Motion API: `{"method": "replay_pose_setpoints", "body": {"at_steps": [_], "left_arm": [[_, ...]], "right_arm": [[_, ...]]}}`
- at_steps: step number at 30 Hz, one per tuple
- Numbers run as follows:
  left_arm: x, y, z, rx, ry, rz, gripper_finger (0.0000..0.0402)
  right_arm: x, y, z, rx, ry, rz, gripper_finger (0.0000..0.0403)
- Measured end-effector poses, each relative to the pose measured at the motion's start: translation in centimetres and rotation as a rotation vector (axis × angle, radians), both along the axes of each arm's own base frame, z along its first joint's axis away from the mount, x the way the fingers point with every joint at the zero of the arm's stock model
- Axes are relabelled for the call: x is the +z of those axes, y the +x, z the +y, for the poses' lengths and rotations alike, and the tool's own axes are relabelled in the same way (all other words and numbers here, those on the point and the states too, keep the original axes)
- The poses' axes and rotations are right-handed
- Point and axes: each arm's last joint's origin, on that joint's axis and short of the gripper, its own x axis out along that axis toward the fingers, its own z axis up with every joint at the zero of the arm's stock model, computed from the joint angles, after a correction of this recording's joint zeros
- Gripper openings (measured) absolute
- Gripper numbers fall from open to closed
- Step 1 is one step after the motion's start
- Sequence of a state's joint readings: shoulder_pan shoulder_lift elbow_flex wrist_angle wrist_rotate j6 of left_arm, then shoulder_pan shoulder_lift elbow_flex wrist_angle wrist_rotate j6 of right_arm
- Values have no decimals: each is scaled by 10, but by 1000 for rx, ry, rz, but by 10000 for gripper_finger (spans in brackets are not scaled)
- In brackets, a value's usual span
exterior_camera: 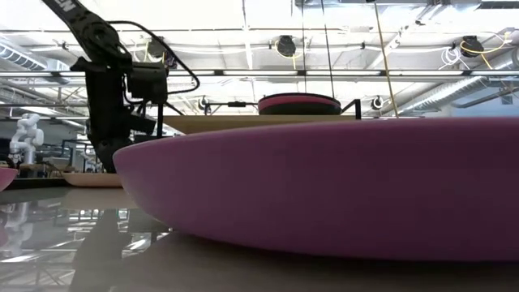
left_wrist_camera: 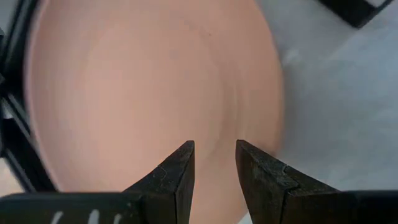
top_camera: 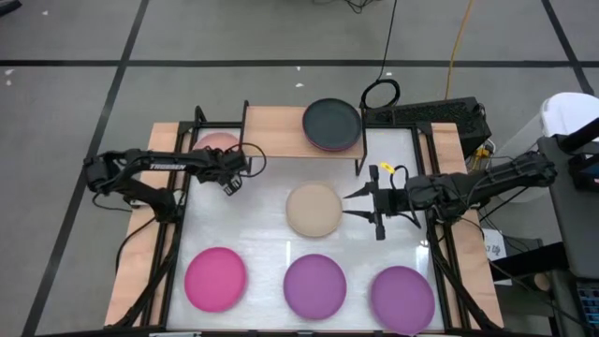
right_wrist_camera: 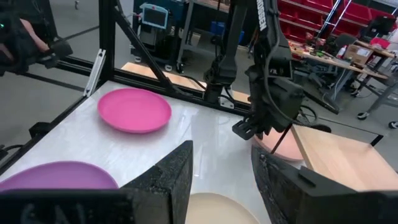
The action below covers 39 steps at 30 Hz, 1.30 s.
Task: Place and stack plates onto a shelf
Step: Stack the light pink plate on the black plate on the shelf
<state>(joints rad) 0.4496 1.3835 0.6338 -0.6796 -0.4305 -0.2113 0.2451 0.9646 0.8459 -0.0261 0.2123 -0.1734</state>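
The shelf (top_camera: 281, 129) stands at the table's far edge, its wooden board carrying a dark grey plate (top_camera: 331, 123) stacked on a purple one. A pale pink plate (top_camera: 216, 145) lies on the table at the shelf's left end. My left gripper (top_camera: 231, 183) hovers just near of it, open by a narrow gap (left_wrist_camera: 214, 168). The beige plate (top_camera: 313, 209) rests flat mid-table. My right gripper (top_camera: 350, 205) is open, level, its fingertips high above the table. One magenta plate (top_camera: 216, 278) and two purple plates (top_camera: 314, 285) (top_camera: 401, 297) lie along the near edge.
Black frame rails (top_camera: 173, 234) run along the table's left and right sides. A dark box and cables (top_camera: 440, 117) sit behind the shelf's right end. Bare white table shows between the beige plate and the near row. In the low view a purple plate (exterior_camera: 324, 186) blocks most of the table.
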Motion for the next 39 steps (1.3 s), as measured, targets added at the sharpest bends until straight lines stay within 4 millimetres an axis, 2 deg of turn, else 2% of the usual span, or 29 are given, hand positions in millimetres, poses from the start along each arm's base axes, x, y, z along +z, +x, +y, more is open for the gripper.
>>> {"method": "replay_pose_setpoints", "body": {"at_steps": [10,13,17,20,28,33,36,39], "left_arm": [[-11,1,7,-12,-49,24,115],[-12,1,7,-13,-62,26,80],[-13,1,5,-5,-101,15,13],[-11,-3,1,26,-120,36,5],[8,-4,-13,14,-81,-49,3],[28,-10,-16,17,-38,-146,4],[42,-11,-22,-18,-73,-227,5],[48,-11,-29,-61,-125,-262,5]], "right_arm": [[0,-1,0,1,-4,-2,144],[0,-1,0,1,-4,-2,144],[1,-1,0,0,1,-3,144],[1,-1,0,-1,3,-3,144],[1,-1,0,5,-25,-4,144],[1,-1,0,4,-21,-4,144],[1,-1,0,4,-21,-4,144],[1,-1,0,4,-22,-4,144]]}}
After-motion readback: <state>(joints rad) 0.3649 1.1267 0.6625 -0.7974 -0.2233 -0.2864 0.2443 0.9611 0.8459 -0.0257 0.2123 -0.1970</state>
